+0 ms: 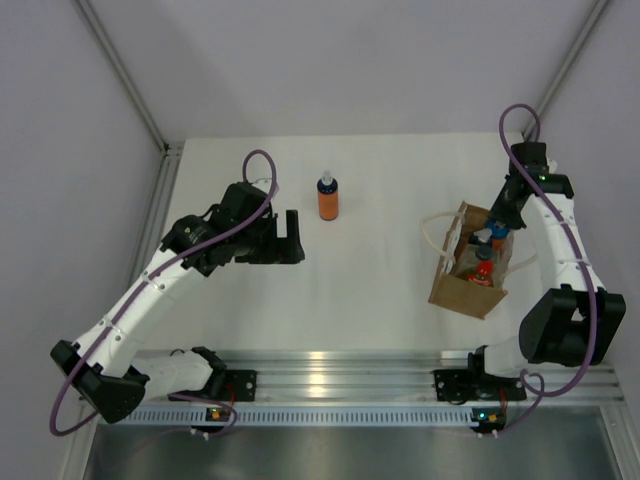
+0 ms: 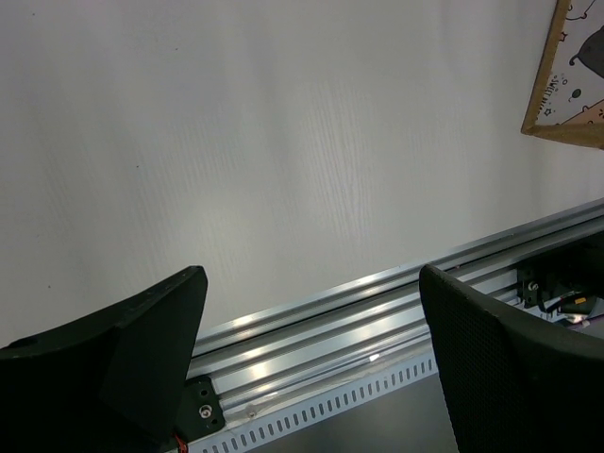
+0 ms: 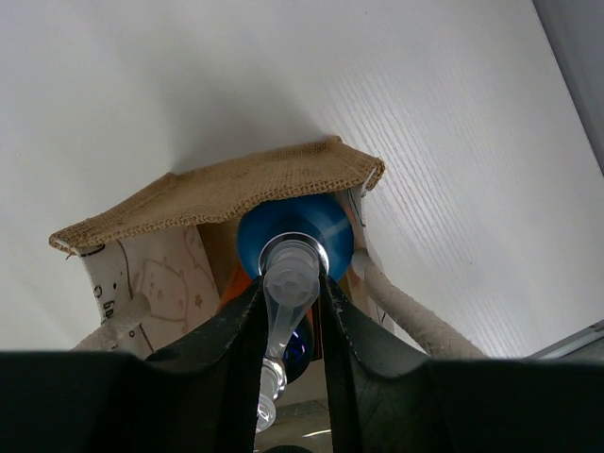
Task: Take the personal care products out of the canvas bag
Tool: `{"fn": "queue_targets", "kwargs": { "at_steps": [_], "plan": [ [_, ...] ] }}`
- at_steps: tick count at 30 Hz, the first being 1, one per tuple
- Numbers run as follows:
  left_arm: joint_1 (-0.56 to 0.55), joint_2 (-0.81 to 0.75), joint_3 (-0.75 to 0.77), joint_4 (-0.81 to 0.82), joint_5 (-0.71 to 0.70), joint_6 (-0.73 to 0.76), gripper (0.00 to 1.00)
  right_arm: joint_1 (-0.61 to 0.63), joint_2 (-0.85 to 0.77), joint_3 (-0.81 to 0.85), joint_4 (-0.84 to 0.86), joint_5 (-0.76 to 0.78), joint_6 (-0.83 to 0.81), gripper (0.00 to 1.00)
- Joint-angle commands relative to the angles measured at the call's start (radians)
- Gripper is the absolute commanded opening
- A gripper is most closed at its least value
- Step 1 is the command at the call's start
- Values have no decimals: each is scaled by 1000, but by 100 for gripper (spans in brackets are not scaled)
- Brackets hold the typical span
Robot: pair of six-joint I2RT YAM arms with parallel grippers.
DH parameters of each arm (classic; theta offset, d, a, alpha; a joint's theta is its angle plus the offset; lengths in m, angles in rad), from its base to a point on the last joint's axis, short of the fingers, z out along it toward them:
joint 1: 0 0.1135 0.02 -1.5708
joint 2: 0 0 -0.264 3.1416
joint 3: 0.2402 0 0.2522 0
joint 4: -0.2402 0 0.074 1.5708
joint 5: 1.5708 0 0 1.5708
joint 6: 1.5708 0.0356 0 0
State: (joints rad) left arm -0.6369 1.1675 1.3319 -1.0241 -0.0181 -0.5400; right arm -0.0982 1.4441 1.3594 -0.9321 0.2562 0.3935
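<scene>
Right gripper (image 3: 291,281) sits in the mouth of the canvas bag (image 3: 217,193), fingers around but not yet closed on the clear nozzle of 1 blue-capped bottle (image 3: 295,236). Bottle lies dead ahead between the fingers, long axis in line with them, nozzle toward the wrist, base down in the bag. Top view: bag at right of frame, 1 red-capped bottle (image 1: 484,258) also inside. Likely next: close, then draw back along that axis. Left gripper (image 1: 295,237), fingers apart and empty, is well apart at left; 1 orange bottle (image 1: 327,200) stands on the table (image 1: 380,300) near it.
</scene>
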Motion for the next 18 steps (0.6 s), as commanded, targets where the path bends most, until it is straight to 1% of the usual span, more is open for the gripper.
{"fn": "queue_targets", "kwargs": {
  "at_steps": [1, 11, 15, 18],
  "plan": [
    [-1, -5, -3, 38, 7, 6, 98, 6, -7, 29, 49, 22, -8, 27],
    [-3, 3, -10, 39, 14, 11, 98, 8, -4, 60, 45, 32, -22, 30],
    [-3, 9, -10, 39, 14, 11, 98, 8, 4, 50, 47, 25, -24, 29],
    [-3, 9, -8, 39, 14, 12, 98, 8, 7, 41, 49, 18, -21, 26]
  ]
}}
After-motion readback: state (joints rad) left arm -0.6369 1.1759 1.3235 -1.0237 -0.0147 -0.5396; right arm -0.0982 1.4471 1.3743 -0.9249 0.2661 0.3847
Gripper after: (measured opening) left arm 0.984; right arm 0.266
